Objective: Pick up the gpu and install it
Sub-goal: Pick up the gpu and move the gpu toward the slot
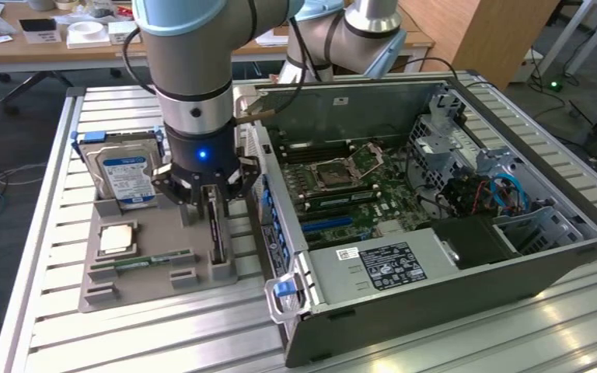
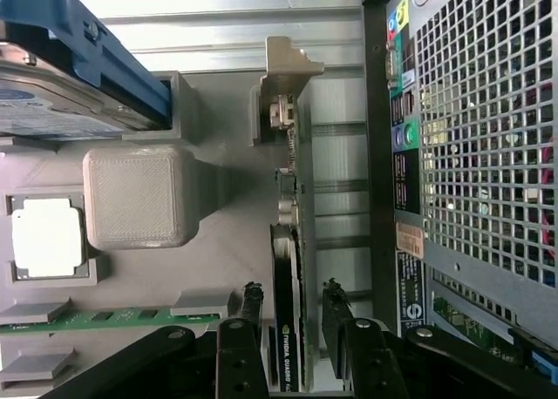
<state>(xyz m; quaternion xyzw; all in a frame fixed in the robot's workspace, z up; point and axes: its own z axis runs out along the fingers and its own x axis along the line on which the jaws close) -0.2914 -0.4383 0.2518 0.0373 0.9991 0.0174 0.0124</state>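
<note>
The gpu (image 2: 286,338) is black with white lettering along its edge. The tray (image 1: 164,237) under it is plain grey. On the tray, the hard drive (image 1: 105,159) is silver with a blue-and-white label (image 1: 127,183) and blue carrier (image 2: 87,42); the RAM stick (image 1: 143,262) is green. Beside the tray, the computer case (image 2: 479,111) is dark grey, patterned with square holes, its motherboard (image 1: 350,183) green. The table (image 1: 122,342) is ribbed silver
</note>
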